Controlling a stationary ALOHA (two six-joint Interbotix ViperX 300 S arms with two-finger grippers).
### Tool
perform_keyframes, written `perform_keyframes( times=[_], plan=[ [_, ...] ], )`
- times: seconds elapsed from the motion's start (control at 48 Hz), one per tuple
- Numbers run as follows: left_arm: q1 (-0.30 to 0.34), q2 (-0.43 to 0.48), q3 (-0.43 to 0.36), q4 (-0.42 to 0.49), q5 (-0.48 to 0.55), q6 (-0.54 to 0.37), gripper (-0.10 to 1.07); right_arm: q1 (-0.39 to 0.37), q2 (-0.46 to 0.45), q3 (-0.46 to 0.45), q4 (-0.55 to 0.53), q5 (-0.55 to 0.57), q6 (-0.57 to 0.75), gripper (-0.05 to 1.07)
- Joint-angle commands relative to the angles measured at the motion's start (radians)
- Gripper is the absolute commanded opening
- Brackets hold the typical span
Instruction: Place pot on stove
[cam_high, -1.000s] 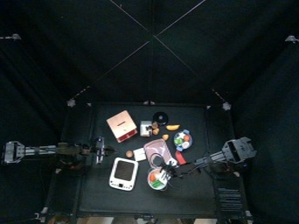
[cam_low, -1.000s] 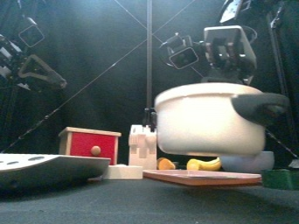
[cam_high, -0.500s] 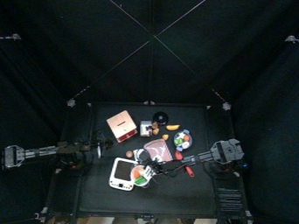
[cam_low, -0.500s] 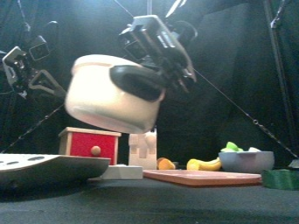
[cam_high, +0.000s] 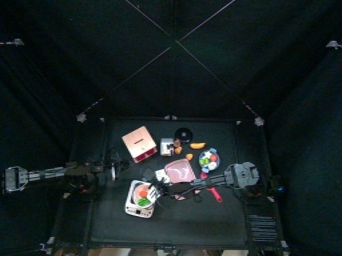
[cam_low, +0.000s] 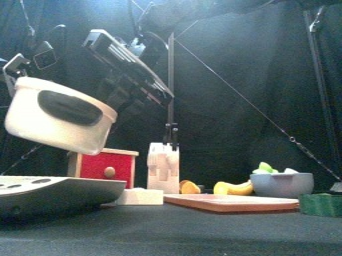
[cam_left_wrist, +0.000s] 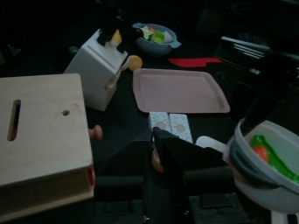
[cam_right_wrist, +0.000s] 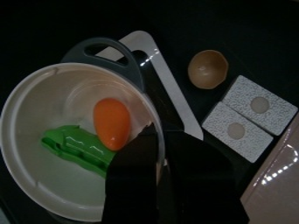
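Arms reach in from both sides of the small black table (cam_low: 201, 238). At the far left of the top view the left arm is held up above the table's edge. Its pincer (cam_left_wrist: 156, 163) has nothing in it, and I cannot tell if it is clenched or released.

Next, at the lower left of the front view, the flat white stove (cam_low: 40, 192) lies on the table. The white pot (cam_low: 54, 118) hangs in the air right above the stove, tipped a bit and not touching it. Its black handle (cam_low: 64, 106) faces us. The right arm has reached across the middle, and the right pincer (cam_right_wrist: 146, 150) is clenched on the pot's rim. Inside the pot lie an orange thing (cam_right_wrist: 108, 122) and a green thing (cam_right_wrist: 73, 145).

Behind the stove stands a red box (cam_low: 103, 164) with a round knob. Beside it stands a white block (cam_low: 163, 166). A flat pink board (cam_low: 238, 202) lies in front, near the middle. Behind the board lie a small orange thing (cam_low: 190, 187) and a yellow banana (cam_low: 234, 187). Further right stands a grey bowl (cam_low: 283, 184) with green bits poking over its rim. At the far right edge sits a small green thing (cam_low: 322, 204), too cut off to name.
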Motion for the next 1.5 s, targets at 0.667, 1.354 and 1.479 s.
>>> perform_keyframes(
  times=[0.667,1.354,1.479],
  plan=[
    [0.005,0.003,-0.012,-0.002,-0.005,0.003,0.55,-0.008,0.075,-0.133,0.011,0.058,0.002,0.43],
    [0.003,0.003,-0.011,-0.002,-0.003,0.002,0.55,-0.009,0.071,-0.143,-0.003,0.071,0.000,0.71],
    [0.003,0.003,-0.011,-0.003,-0.005,0.002,0.55,-0.009,0.067,-0.152,-0.006,0.083,-0.002,0.71]
  ],
)
